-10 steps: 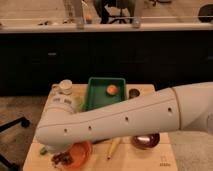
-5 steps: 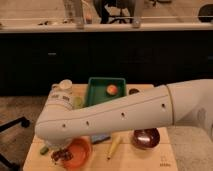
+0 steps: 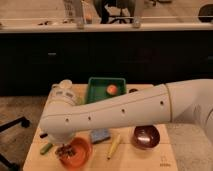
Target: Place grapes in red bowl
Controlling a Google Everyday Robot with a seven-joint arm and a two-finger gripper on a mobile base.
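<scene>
the white arm (image 3: 115, 116) has barely moved from a second ago, though slightly more of the counter (image 3: 35, 152) shows beneath it. the red bowl (image 3: 77, 152) is uncovered almost whole, where before a little less showed. the gripper (image 3: 63, 149) hangs over the bowl's left rim, and the grapes (image 3: 65, 150) are there at the rim with it, now in plain sight.
</scene>
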